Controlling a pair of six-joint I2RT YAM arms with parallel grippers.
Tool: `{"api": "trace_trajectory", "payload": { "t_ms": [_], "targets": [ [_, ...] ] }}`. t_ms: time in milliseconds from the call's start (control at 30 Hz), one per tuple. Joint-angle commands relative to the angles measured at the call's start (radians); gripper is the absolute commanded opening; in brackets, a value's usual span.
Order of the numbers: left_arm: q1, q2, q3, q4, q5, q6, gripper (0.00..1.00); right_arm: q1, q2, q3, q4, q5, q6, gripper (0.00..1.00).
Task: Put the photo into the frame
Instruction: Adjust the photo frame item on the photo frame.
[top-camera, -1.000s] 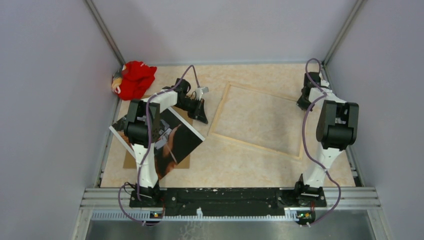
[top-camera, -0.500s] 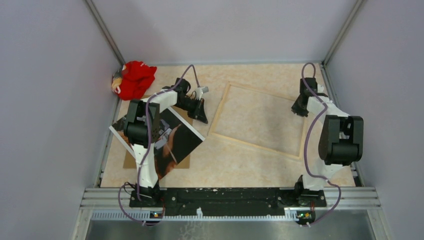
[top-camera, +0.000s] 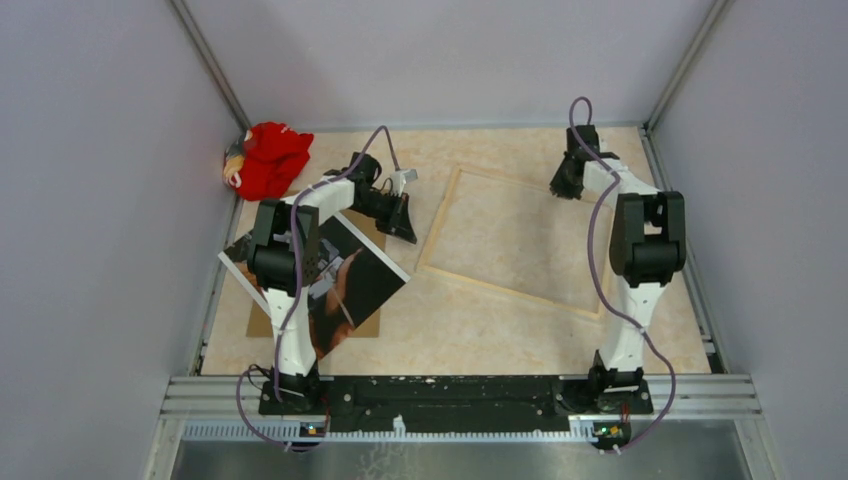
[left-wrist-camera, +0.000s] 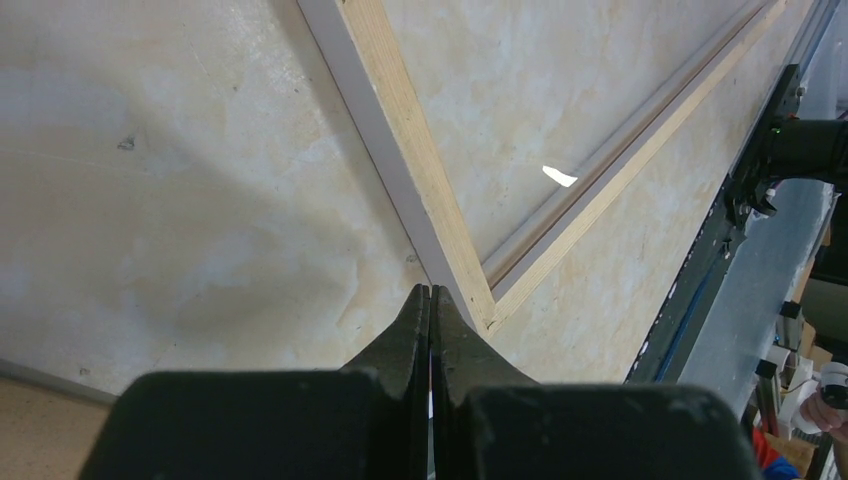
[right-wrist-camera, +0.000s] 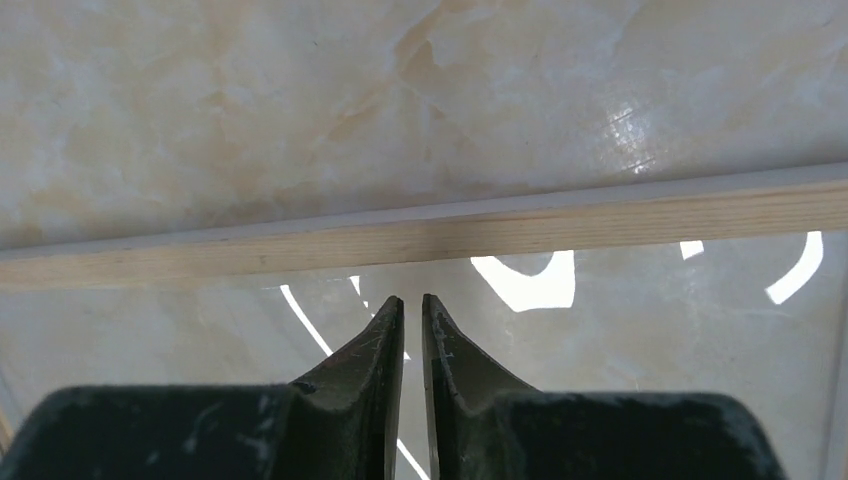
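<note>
- Both empty: left end effector pressed together at frame corner, right end effector almost together by far rail.
- Photo behind left end effector: thin, floppy, glossy; probably best pinched by white border.

Fig. Left wrist view: my left gripper at a corner of the frame.
Jaws pressed together, tips just beside the corner where two light-wood rails meet on the marbled table.

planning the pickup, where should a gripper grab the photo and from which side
Probably the right corner of the photo, approached low from the frame side: it lies flat, but that corner overhangs the brown backing board, leaving an edge to pinch.
</note>
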Motion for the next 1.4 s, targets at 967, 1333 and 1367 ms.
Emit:
{"api": "trace_trajectory", "payload": {
  "t_ms": [967,1333,1367],
  "targets": [
    [0.004,0.007,0.085,0.037,0.038,-0.029,0.0,0.188,0.066,0.12,0.018,-0.053,0.086,0.11],
    [0.004,-0.007,0.078,0.031,0.043,-0.025,0.0,0.194,0.195,0.212,-0.012,-0.089,0.112,0.1],
    [0.004,-0.007,0.076,0.031,0.044,-0.025,0.0,0.195,0.201,0.214,-0.009,-0.094,0.114,0.1]
  ]
}}
